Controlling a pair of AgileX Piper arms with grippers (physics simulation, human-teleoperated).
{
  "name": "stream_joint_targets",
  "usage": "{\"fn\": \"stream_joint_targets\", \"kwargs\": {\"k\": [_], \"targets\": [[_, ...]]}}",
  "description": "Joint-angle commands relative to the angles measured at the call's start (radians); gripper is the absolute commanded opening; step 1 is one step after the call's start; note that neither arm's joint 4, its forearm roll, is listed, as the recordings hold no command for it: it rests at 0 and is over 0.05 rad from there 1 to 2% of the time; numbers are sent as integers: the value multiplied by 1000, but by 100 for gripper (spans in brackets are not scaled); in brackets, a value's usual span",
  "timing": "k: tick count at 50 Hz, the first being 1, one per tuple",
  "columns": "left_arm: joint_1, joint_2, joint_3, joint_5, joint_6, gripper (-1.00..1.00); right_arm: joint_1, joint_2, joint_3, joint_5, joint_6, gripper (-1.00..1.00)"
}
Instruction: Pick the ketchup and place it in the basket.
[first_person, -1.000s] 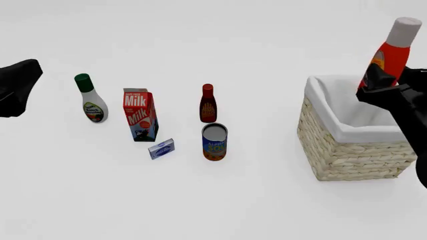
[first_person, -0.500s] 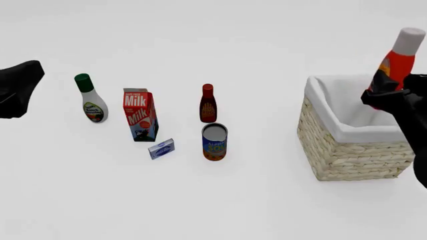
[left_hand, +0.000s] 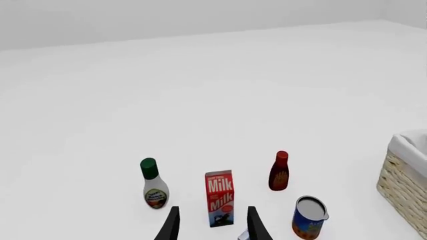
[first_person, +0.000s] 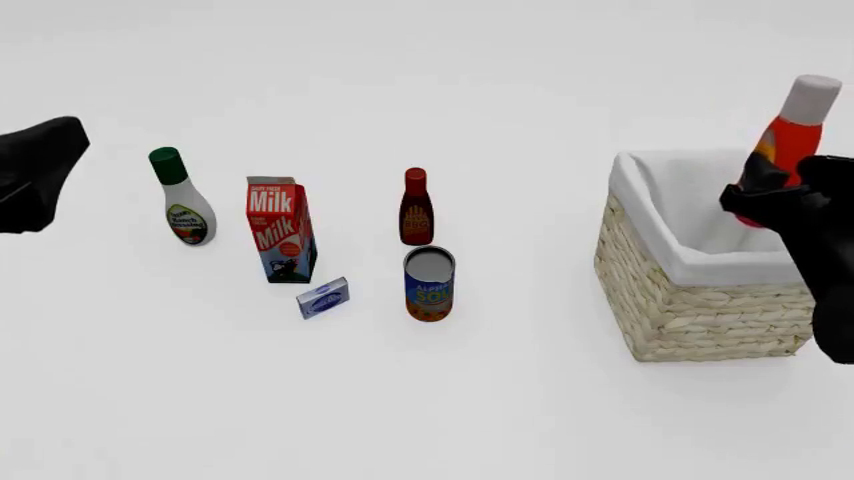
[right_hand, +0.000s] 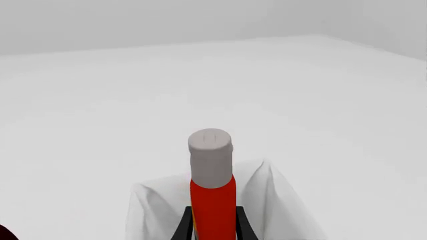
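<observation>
The ketchup (first_person: 787, 135), a red-orange bottle with a white cap, is held upright and slightly tilted in my right gripper (first_person: 770, 196), which is shut on its lower body. It hangs above the far right part of the basket (first_person: 694, 320), its base at about rim height. In the right wrist view the ketchup (right_hand: 212, 200) stands between the fingers (right_hand: 183, 227) over the basket's white lining (right_hand: 150, 210). My left gripper (left_hand: 212, 227) is open and empty, raised at the table's left side (first_person: 38, 172). The basket's edge (left_hand: 403, 185) shows in the left wrist view.
On the table stand a white bottle with green cap (first_person: 180, 198), a milk carton (first_person: 280, 230), a small dark brown-red bottle (first_person: 415, 208), a blue can (first_person: 429, 284) and a small blue-white box (first_person: 323, 297), all left of the basket.
My right gripper has lowered the ketchup a little toward the basket's opening. The left arm has hardly moved.
</observation>
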Motion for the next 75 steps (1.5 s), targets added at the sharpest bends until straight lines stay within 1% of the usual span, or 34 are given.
{"fn": "stream_joint_targets", "kwargs": {"k": [1, 5, 9, 11, 13, 14, 20, 43, 44, 57, 65, 68, 69, 75], "targets": [[-1, 2, -4, -1, 1, 100, -12, 52, -13, -27, 30, -100], [-1, 2, -1, -3, -1, 100, -16, 76, -11, -41, 26, -100], [0, 0, 6, -5, -1, 100, -19, 97, -11, -52, 36, -100], [0, -1, 8, -6, -2, 100, -19, 107, -14, -52, 25, -100], [1, -2, 8, -5, -2, 100, -25, 122, -14, -62, 35, -100], [2, -2, 9, -5, -3, 100, -25, 125, -17, -59, 29, -100], [4, -6, 15, -7, -5, 100, -35, 159, -19, -77, 34, -100], [9, -14, 23, -6, -10, 100, -38, 214, -32, -83, 30, -100], [9, -14, 23, -5, -10, 100, -38, 215, -34, -78, 30, 100], [10, -19, 26, -4, -13, 100, -33, 177, -38, -53, 22, 100], [7, -21, 26, -4, -14, 100, -5, 77, -31, -8, 9, 100], [8, -22, 26, -4, -13, 100, 3, 66, -21, -17, 11, 100], [8, -22, 26, -3, -14, 100, 9, 52, -20, -11, 3, 100], [9, -25, 28, -3, -16, 100, 48, -45, -22, 49, -5, 100]]}}
